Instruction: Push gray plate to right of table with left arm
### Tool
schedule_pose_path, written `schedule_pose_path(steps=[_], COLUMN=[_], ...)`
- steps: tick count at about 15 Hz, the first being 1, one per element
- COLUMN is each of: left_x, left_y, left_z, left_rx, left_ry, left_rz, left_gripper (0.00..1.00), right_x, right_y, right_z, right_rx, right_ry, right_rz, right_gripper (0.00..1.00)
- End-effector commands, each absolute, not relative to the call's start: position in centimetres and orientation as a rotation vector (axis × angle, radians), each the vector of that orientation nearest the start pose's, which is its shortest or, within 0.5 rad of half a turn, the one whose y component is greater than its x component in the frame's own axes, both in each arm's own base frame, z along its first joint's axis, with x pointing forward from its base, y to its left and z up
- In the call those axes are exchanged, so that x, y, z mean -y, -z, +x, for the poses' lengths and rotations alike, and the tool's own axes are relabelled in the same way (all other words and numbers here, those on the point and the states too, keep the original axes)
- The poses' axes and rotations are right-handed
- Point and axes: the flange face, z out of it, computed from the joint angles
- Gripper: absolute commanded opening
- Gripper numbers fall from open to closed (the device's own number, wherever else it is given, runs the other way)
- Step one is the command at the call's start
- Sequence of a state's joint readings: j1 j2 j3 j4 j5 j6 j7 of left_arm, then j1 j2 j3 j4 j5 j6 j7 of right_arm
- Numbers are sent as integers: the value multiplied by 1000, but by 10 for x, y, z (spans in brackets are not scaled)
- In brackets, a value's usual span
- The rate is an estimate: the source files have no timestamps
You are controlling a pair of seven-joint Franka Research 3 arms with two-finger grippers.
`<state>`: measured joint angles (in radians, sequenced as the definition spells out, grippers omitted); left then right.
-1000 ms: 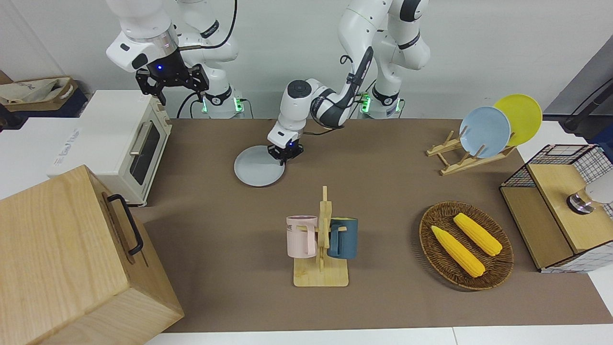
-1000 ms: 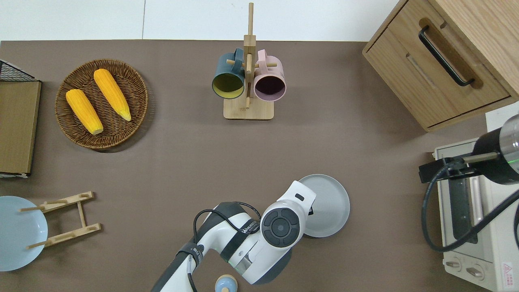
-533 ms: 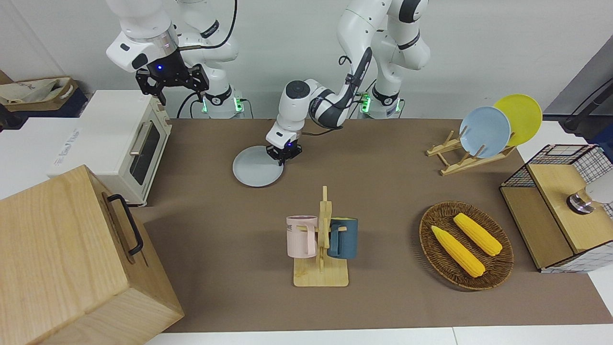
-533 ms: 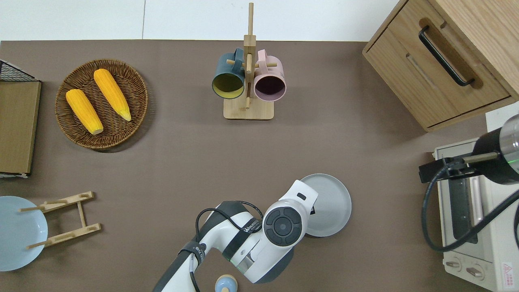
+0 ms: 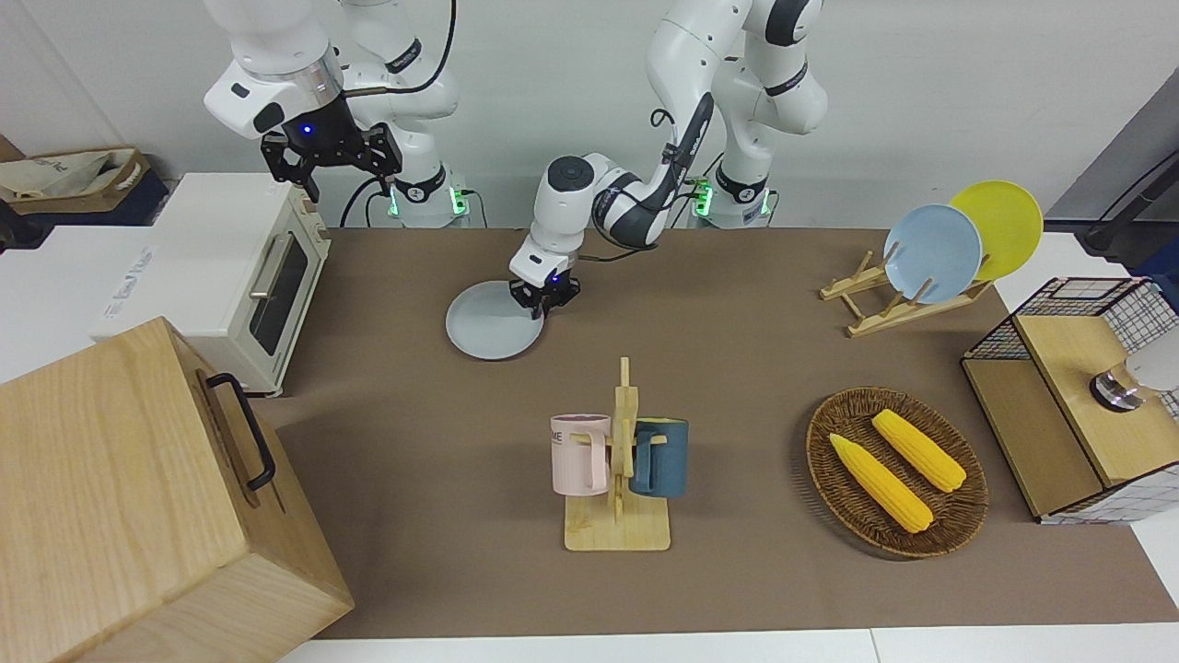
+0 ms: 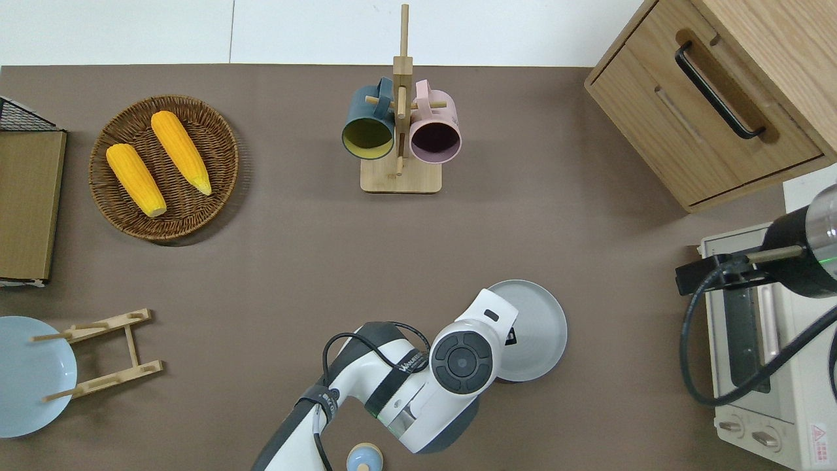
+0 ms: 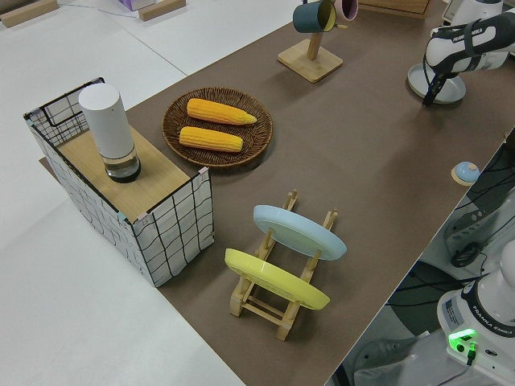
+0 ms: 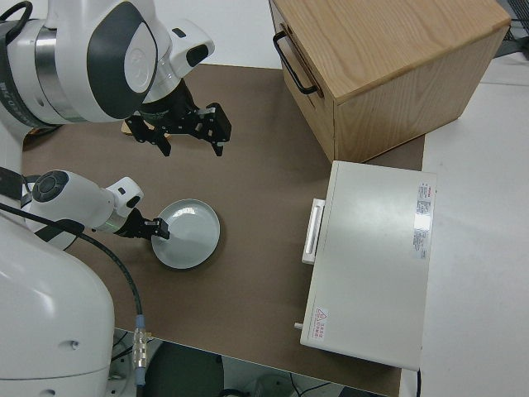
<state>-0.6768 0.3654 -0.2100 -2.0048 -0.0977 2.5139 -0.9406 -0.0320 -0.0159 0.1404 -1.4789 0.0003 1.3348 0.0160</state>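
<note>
In the front view, your left gripper (image 5: pixel 543 302) is down at the rim of the gray plate (image 5: pixel 488 333), on the side toward the left arm's end of the table (image 5: pixel 737 368). You cannot tell here how far its fingers are apart, and it has hold of nothing you can make out. The plate lies flat on the table, nearer to the robots than the mug rack (image 5: pixel 619 479) and apart from the toaster oven (image 5: pixel 249 276). Your right gripper (image 5: pixel 330 155) is parked, its fingers spread wide and empty.

In the overhead view, the left arm's wrist covers the left gripper (image 6: pixel 510 335) and part of the gray plate (image 6: pixel 539 327); the plate sits between the arm and the toaster oven (image 6: pixel 765 353).

In the left side view, you see the gray plate (image 7: pixel 441 87) at the table's distant end under the left arm.

In the right side view, the left gripper (image 8: pixel 159 231) touches the edge of the gray plate (image 8: pixel 192 236), and the right gripper (image 8: pixel 186 132) hangs open.
</note>
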Motion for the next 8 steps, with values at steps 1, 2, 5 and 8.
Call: schedule_pose_path(steps=[1, 2, 5, 8], left_x=[480, 480, 477, 474], left_y=[-284, -283, -283, -290], left_z=[400, 400, 402, 408], left_rx=[248, 248, 252, 256], left_ry=[-26, -28, -32, -56], left_rz=[-3313, -3312, -3306, -3284], left_gripper=[993, 993, 993, 993], right_x=[-57, -57, -57, -56], right_y=[-660, -660, -660, -660], right_z=[518, 518, 518, 518], right_rx=[121, 124, 124, 121], right_ry=[-208, -208, -208, -208], right_rz=[-3140, -3139, -3139, -3139], right_gripper=[983, 983, 983, 983])
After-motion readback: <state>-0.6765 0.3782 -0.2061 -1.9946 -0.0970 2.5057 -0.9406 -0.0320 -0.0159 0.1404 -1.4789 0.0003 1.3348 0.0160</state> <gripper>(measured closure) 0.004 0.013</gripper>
